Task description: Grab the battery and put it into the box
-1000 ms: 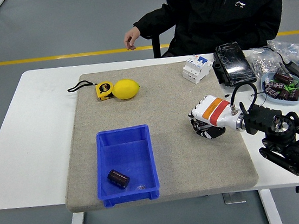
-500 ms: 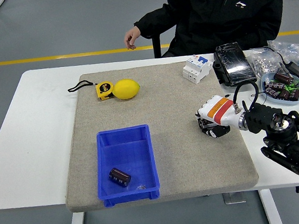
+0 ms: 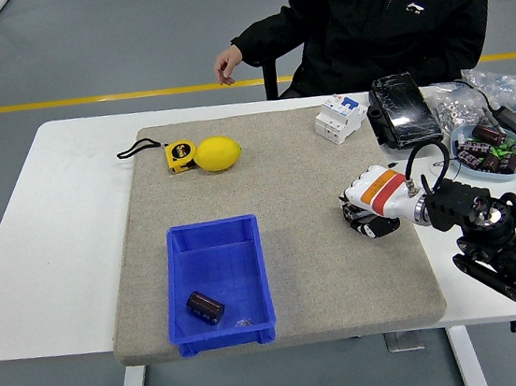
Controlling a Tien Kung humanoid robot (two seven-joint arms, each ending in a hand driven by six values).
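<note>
Drawn back rightward since a second ago: right hand (image 3: 370,209), white with an orange band, fingers curled under and holding nothing, low over the grey felt-like mat (image 3: 273,163). Dark cylindrical battery (image 3: 204,306) already lying in the rigid blue plastic box (image 3: 217,281), near its front left corner. Best to finish by retreating smoothly, clear of the box rim. Smooth yellow lemon (image 3: 217,153) touching the tape measure (image 3: 179,155) on the grey mat

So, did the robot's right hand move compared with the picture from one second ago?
Yes. The right hand has drawn back toward the right edge of the grey mat, away from the blue box, which holds the battery.
</note>
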